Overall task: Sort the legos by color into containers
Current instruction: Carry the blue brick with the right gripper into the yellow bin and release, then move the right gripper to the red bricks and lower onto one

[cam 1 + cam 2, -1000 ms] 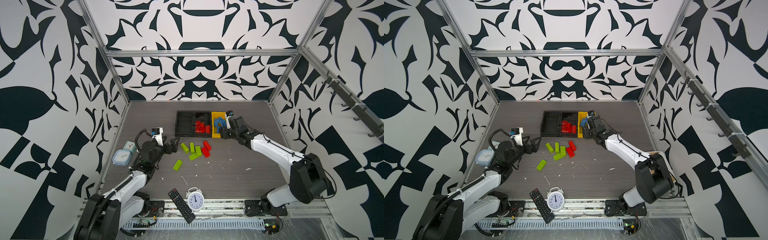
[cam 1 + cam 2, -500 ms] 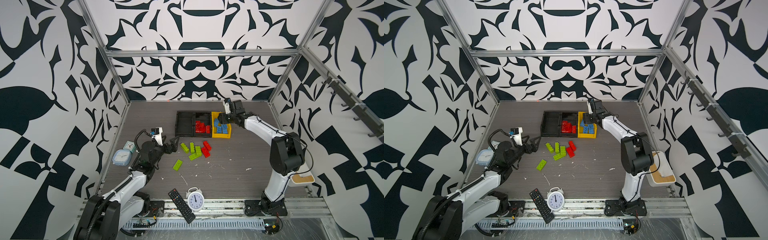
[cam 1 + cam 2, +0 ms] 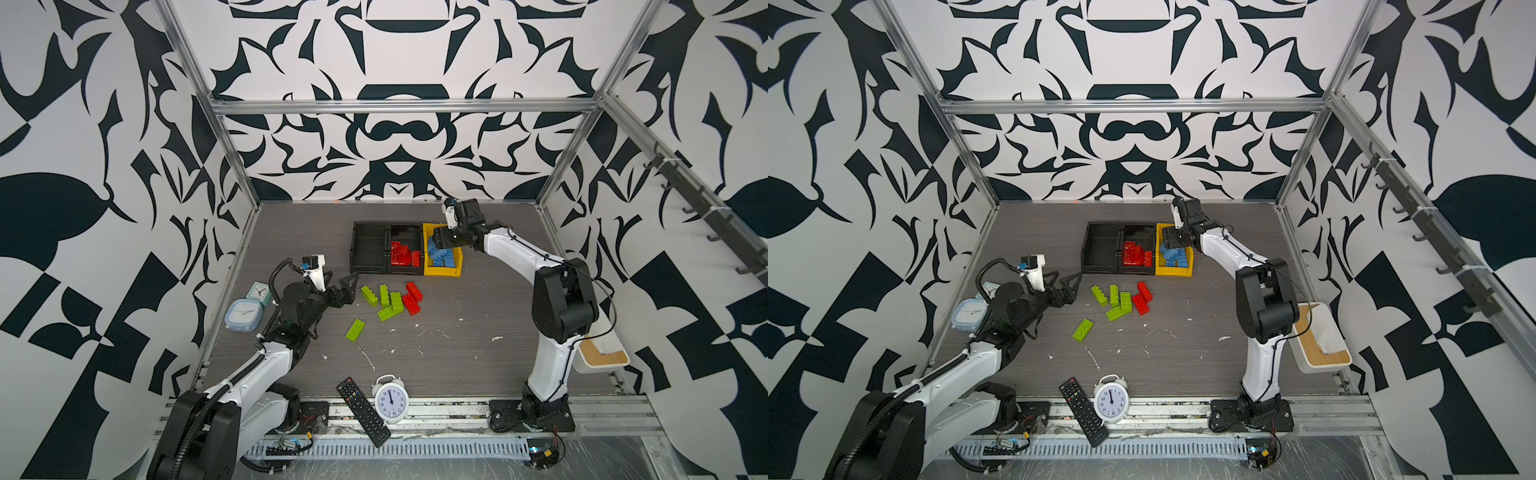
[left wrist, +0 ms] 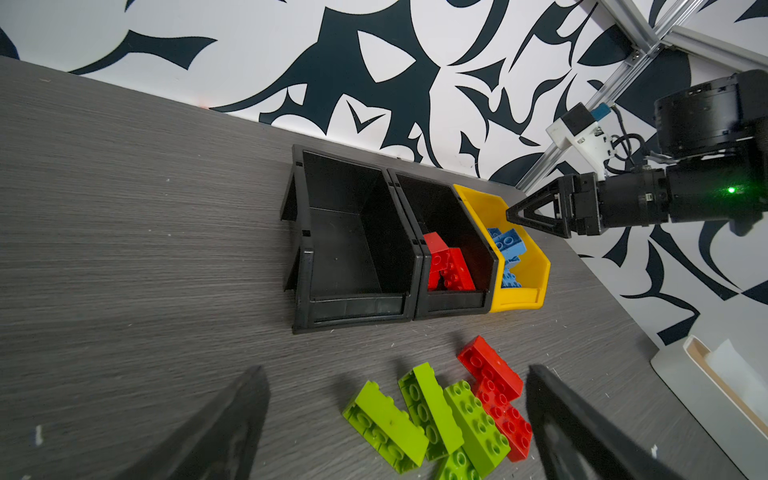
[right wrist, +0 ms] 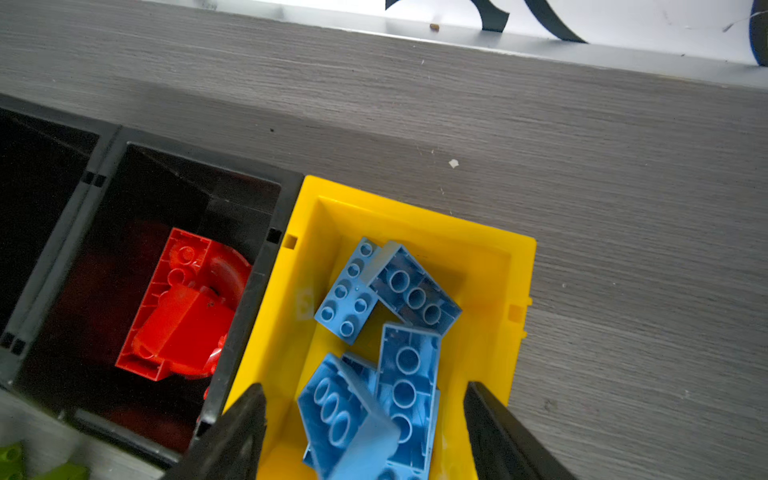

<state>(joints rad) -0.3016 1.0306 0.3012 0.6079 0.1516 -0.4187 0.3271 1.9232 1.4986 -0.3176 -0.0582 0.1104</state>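
The legos not yet sorted lie loose near the middle of the table. Nearest the front, a lone green brick lies flat, at about 7 o'clock from the main clump. In the clump four green bricks lie close together, most touching and some tipped on their sides. A red pair touches them on the 3 o'clock side. The left gripper hangs at the clump's 9 o'clock with its jaws spread wide and nothing between them. Closing from there, it may catch two greens at once or drag a red along. A brick on its side could also twist out of the pinch.

At 12 o'clock from the clump the three bins stand wall to wall. The empty black bin, at the row's 9 o'clock end, is presumably for green. The middle black bin with its red pieces adjoins it, so a release slightly off would land a green among reds. Farthest, at the 3 o'clock end, the right gripper hangs over the yellow bin, jaws parted, gripping nothing. The blue bricks lie heaped below it. I cannot tell how much clearance the fingers have, and pulling away low could clip the rim and shove the whole row.
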